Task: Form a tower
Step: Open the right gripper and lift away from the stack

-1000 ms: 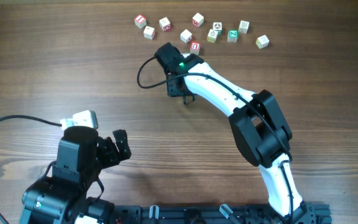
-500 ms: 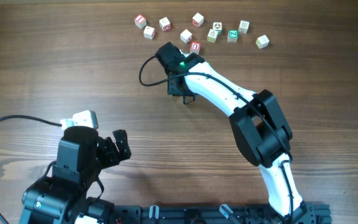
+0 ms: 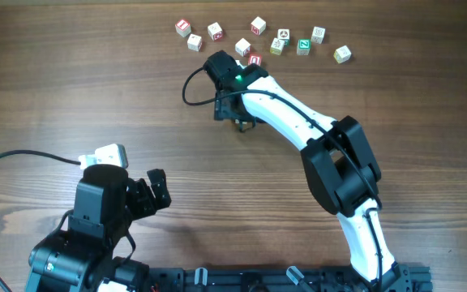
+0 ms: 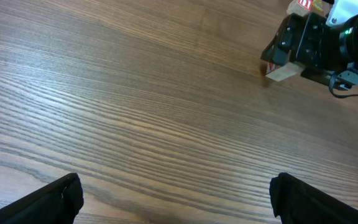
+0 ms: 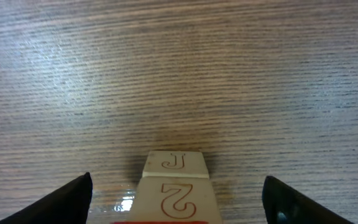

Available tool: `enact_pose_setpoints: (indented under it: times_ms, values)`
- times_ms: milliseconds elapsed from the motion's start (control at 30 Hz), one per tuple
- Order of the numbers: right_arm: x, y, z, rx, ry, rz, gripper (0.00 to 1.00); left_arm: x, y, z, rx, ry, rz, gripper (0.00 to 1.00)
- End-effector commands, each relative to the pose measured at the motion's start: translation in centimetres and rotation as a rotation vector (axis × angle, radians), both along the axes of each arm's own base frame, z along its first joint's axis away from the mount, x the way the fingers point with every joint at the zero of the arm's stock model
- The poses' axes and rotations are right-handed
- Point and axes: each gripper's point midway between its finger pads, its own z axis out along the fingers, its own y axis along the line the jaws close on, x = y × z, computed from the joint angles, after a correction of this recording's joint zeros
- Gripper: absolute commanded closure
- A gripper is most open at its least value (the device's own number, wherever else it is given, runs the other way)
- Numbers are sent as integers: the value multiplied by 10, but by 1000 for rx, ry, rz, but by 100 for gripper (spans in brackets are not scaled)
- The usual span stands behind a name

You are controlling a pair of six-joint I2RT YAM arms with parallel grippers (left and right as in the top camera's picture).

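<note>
A tower (image 5: 174,163) of pale wooden cubes with red outlined print stands between the fingers of my right gripper (image 5: 178,202). The cube marked "2" (image 5: 178,198) is nearer the camera, and the "J" cube sits beyond it on the table. The jaws are open, with gaps on both sides of the cubes. From overhead my right gripper (image 3: 232,119) hides the stack. In the left wrist view one pale cube (image 4: 282,73) shows under the right gripper (image 4: 303,46). My left gripper (image 3: 151,191) (image 4: 176,199) is open over bare wood near the front left.
Several loose cubes lie in a row at the back of the table, from a red-printed one (image 3: 183,27) to a green-printed one (image 3: 303,46) and a pale one (image 3: 343,53). The right arm's cable (image 3: 191,85) loops left of its wrist.
The right gripper's jaws have opened wide around the stacked cubes, and its wrist has shifted slightly toward the back. The left arm has not moved.
</note>
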Motion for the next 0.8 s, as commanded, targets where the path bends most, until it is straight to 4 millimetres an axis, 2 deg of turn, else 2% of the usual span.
enact_pose_setpoints:
  times_ms: [0, 33, 133, 233, 433, 500, 600, 767]
  values:
    - [5, 1, 23, 24, -35, -7, 5, 0, 2, 0, 7, -4, 7, 0]
    - [5, 1, 28, 26, -39, -7, 0, 0, 2, 0, 7, -4, 7, 0]
    - [4, 1, 45, 44, -60, -11, 1, 0, 2, 0, 7, -4, 7, 0]
    - [0, 4, 78, 102, -90, -3, 1, 0, 2, 0, 7, -4, 7, 0]
    - [-16, -9, 172, 194, -218, -2, 0, 0, 2, 0, 7, -4, 7, 0]
    - [-26, -17, 194, 209, -239, -1, 1, 0, 2, 0, 7, -4, 7, 0]
    - [-42, -29, 216, 215, -248, -1, 1, 0, 2, 0, 7, -4, 7, 0]
    - [-57, -40, 227, 204, -233, -1, 1, 1, 2, 0, 7, -4, 8, 0]
